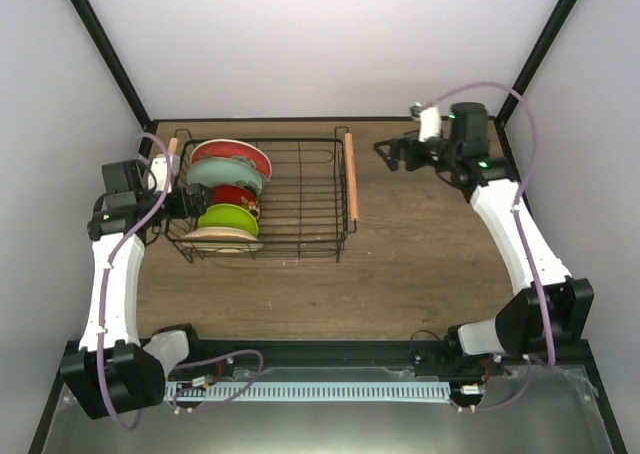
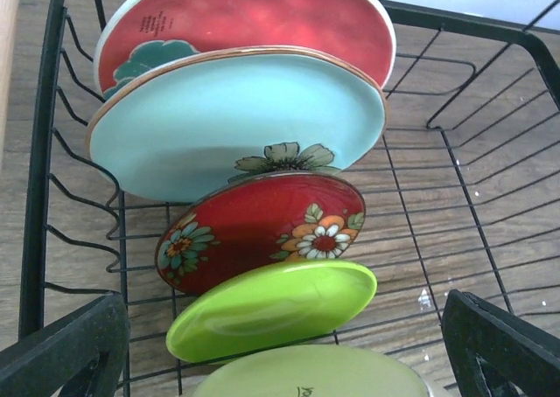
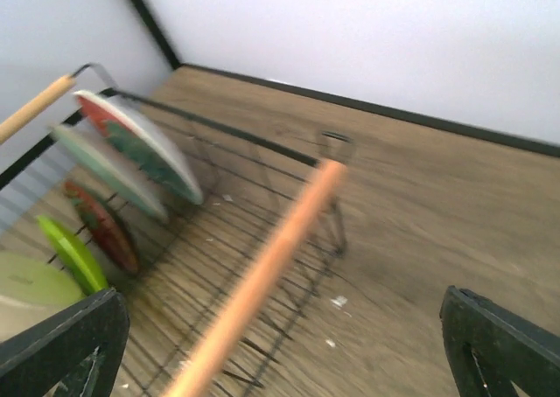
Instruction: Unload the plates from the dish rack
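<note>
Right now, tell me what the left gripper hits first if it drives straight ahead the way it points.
Probably the cream plate, closest ahead of the left gripper, whose fingers stand open, with the lime green plate just behind it. Depth is unclear from the wrist view.

dish rack (image 1: 300, 199) on table (image 1: 430, 264), left half | plates (image 1: 230, 196) upright in a row, rack's left end

Five plates (image 2: 236, 126) stand in one dish rack (image 1: 300, 258) with two wooden handles (image 1: 350, 174).
</note>
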You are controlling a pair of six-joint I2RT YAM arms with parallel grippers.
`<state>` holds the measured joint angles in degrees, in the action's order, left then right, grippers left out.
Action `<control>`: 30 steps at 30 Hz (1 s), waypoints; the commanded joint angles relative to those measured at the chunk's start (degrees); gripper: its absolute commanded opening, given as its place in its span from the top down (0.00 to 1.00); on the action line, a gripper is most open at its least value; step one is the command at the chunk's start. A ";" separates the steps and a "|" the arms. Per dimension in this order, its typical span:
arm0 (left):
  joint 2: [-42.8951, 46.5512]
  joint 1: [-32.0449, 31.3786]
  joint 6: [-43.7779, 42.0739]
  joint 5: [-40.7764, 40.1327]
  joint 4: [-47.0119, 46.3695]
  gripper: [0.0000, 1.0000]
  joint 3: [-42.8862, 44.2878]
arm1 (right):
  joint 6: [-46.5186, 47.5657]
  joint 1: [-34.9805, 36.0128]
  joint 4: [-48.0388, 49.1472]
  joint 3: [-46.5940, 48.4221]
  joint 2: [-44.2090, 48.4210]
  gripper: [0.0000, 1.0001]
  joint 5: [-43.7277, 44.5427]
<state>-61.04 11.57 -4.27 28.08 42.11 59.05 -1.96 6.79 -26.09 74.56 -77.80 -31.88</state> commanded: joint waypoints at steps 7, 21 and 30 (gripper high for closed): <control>-4.20 0.87 10.81 -6.90 -8.64 0.00 4.06 | 4.52 19.40 -2.41 12.33 -5.33 0.00 5.62; -7.72 1.37 16.19 -5.60 -13.08 0.00 5.07 | 12.41 39.29 -1.47 18.42 -17.94 0.31 3.80; -10.41 1.43 17.44 -3.71 -14.25 0.00 5.99 | 14.17 46.66 1.04 23.26 -26.33 0.48 5.03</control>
<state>-70.17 12.73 11.73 22.70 29.43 63.48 10.52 50.74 -26.70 94.13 -102.28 -26.98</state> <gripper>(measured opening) 0.998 0.541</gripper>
